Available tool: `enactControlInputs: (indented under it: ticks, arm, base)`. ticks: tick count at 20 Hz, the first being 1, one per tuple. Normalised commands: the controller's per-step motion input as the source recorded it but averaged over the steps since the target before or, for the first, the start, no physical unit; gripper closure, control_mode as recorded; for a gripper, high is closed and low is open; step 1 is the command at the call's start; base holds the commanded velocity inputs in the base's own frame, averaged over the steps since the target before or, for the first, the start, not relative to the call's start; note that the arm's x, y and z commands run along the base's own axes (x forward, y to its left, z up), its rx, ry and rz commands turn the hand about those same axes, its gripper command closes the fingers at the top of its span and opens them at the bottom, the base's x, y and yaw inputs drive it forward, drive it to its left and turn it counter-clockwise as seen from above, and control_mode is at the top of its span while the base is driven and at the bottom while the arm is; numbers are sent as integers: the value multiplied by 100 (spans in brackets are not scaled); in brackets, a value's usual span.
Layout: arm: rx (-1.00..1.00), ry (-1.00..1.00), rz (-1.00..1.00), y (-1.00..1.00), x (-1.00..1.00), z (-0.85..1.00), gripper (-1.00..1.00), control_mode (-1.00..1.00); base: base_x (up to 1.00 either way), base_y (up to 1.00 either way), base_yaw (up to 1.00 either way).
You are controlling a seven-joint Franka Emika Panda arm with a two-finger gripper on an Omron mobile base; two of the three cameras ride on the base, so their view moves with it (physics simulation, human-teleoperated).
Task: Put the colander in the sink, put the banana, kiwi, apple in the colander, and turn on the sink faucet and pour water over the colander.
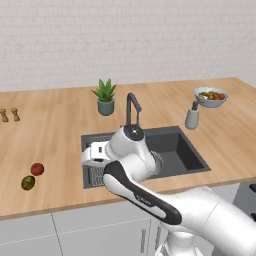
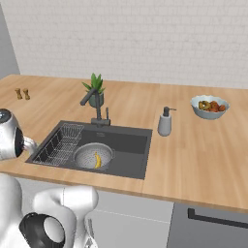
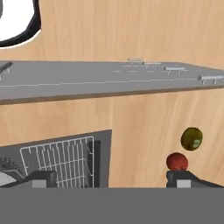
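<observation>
The apple [image 1: 37,169] and the kiwi [image 1: 28,183] lie on the wooden counter [image 1: 50,140] to the left of the sink [image 2: 127,145], close together but apart, with the kiwi nearer the counter's front edge. The apple is round and has no long axis to line up with; the kiwi is a short oval, its long axis running roughly front to back, though this is hard to read at this size. In the hand view the apple [image 3: 177,161] sits just above the right fingertip [image 3: 183,178], the kiwi [image 3: 191,138] a little beyond it, so both fruits lie off to 1 side of the gripper [image 3: 109,180] rather than between its fingers. The gripper is spread wide and holds nothing, hovering over the sink's left edge by the wire rack [image 3: 61,159].

The banana [image 2: 97,160] already lies in the colander [image 2: 93,156], which sits in the sink, its long axis pointing front to back. 2 fruits remain; the apple looks the nearer.
</observation>
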Motion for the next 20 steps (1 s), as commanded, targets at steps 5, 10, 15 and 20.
enactControlInputs:
  ticks: [5, 10, 15, 20]
  arm:
    - [1, 0, 0, 90, 23, 0, -100, -100]
    - [6, 0, -8, 72, 38, 0, -100, -100]
    - [12, 3, -2, 59, 39, 0, -100, -100]
    - [1, 12, -1, 41, 25, -15, -100, -100]
  base:
    - [0, 0, 0]
    - [0, 0, 0]
    - [0, 0, 0]
    - [0, 0, 0]
